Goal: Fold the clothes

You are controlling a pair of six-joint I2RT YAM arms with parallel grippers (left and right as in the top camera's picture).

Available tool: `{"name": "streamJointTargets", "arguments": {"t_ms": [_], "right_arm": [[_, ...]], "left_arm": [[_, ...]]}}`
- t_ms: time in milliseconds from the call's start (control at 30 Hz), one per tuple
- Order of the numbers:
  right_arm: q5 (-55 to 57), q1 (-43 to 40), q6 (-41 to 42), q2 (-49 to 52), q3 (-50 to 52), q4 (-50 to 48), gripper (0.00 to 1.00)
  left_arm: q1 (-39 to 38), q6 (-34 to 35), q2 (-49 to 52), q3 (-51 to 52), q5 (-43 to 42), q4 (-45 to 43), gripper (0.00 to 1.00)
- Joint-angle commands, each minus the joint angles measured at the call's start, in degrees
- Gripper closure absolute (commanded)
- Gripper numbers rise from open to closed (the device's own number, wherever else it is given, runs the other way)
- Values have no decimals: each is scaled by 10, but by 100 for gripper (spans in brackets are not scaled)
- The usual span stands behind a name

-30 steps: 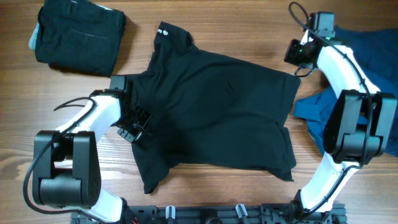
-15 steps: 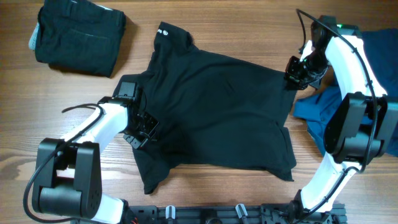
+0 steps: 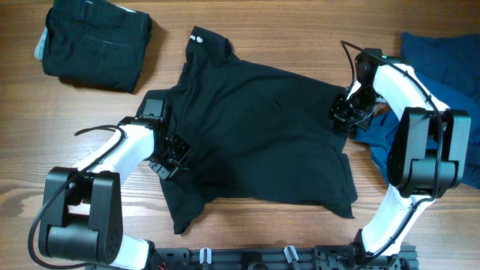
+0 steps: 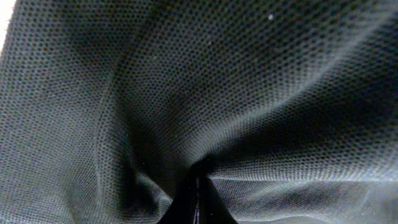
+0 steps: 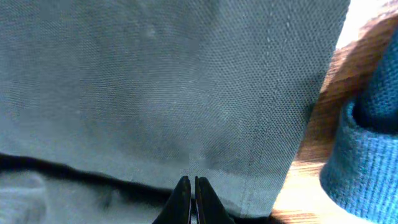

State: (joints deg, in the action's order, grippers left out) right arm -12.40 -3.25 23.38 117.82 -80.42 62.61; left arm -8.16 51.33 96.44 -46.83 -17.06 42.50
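Observation:
A black polo shirt (image 3: 262, 127) lies spread on the wooden table, collar toward the far left. My left gripper (image 3: 171, 155) sits at the shirt's left sleeve. In the left wrist view its jaws (image 4: 198, 186) are shut on a pinch of the shirt's mesh cloth (image 4: 249, 81), which puckers into them. My right gripper (image 3: 343, 120) is at the shirt's right sleeve edge. In the right wrist view its fingertips (image 5: 192, 183) are shut together just over the sleeve hem (image 5: 155, 81), with no cloth seen between them.
A folded black garment (image 3: 94, 45) lies at the far left corner. A heap of blue clothes (image 3: 442, 67) lies at the right, close to the right arm, and shows in the right wrist view (image 5: 367, 143). Bare wood (image 3: 285, 34) runs along the far side.
The right gripper has swung from the far right corner down and left onto the shirt's right sleeve edge. The left gripper shifted slightly right a second ago and has held still since.

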Motion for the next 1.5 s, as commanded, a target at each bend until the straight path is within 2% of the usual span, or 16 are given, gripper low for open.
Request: {"name": "streamJointTargets", "arguments": {"t_ms": [0,333,500,633,1033,1233,1467], "right_arm": [[17,-1,20,3,16,-11,95],[30,-2,38,26,44,-70,89],[50,-2,39,55,44,-122,91],[60,-10,56,65,44,-169,96],[67,-54,35,114,41,-315,95],[86,-71,11,136,-5,-315,94],[101,-80,-9,140,-110,-235,94]], "left_arm": [[-10,-10,43,49,33,-2,96],[-10,-12,43,49,33,-1,96],[-10,-14,43,49,33,2,96],[-10,-14,43,49,33,4,96],[-10,-17,43,49,17,16,96],[-10,-31,43,49,-36,7,96],[-43,-31,43,49,-57,-25,96]]}}
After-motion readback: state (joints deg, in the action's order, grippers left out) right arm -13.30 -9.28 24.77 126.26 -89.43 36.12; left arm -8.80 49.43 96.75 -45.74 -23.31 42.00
